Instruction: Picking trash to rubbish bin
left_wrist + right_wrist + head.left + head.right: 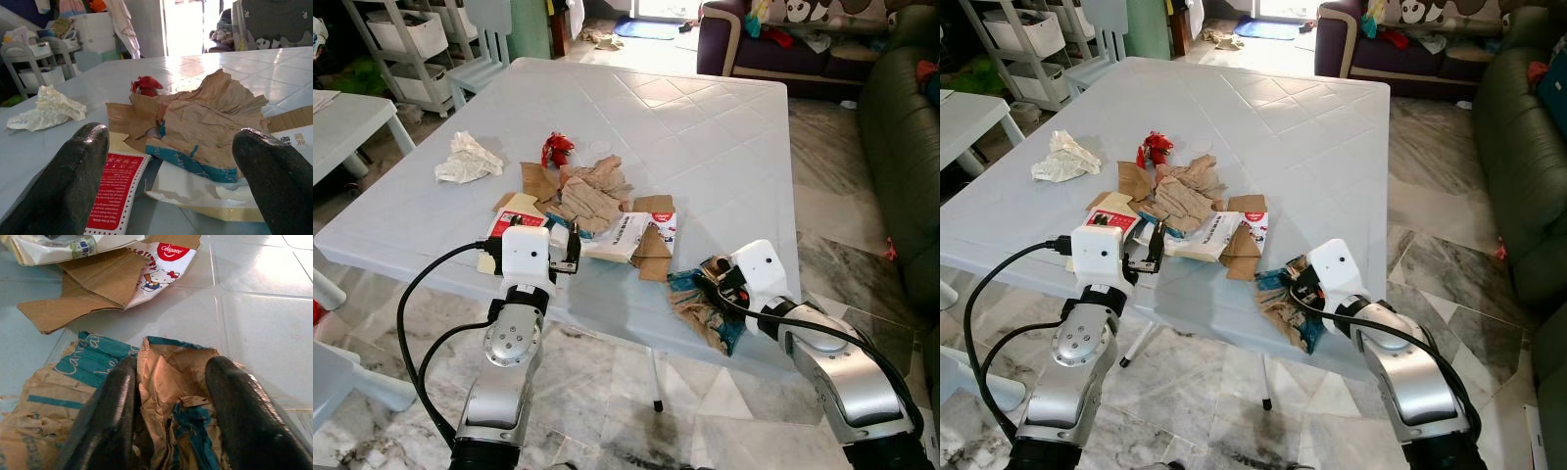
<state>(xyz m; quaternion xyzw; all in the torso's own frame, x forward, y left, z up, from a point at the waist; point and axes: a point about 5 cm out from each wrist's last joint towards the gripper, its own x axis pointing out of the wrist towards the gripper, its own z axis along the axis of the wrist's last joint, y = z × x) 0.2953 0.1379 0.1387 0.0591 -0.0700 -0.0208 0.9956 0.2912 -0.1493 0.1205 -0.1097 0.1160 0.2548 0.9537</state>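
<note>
Brown-and-teal paper bag (705, 304), crumpled, at the near edge of the pale blue table (724, 147). Pinched there between the two black fingers (107, 421) of the right gripper (171, 431), closed narrowly onto a fold of that bag (paper bunched up between the pads in the right wrist view). Left gripper (570, 250) just over the near table edge too, fingers (73, 181) spread wide with nothing between them, aimed at the central heap.

Just past the right gripper: one torn brown cardboard piece (93, 281) and one white toothpaste carton (161, 264) with a red logo and a cartoon cat, lying flat and overlapping. Near the left gripper: one red-and-white printed card (115, 188), flat on the table, its edge touching a white torn sheet (195, 188).

Further in, one second crumpled brown bag with a teal band (210, 122), resting atop the white sheet and cardboard scraps. Behind it, one small red wrapper (556, 147). Off to the robot's left, well apart from the heap, one crumpled white paper wad (467, 160).

Beyond the table: a white shelf rack (406, 44) far left, one dark sofa (773, 44) far ahead, one green sofa (901, 137) along the right.
</note>
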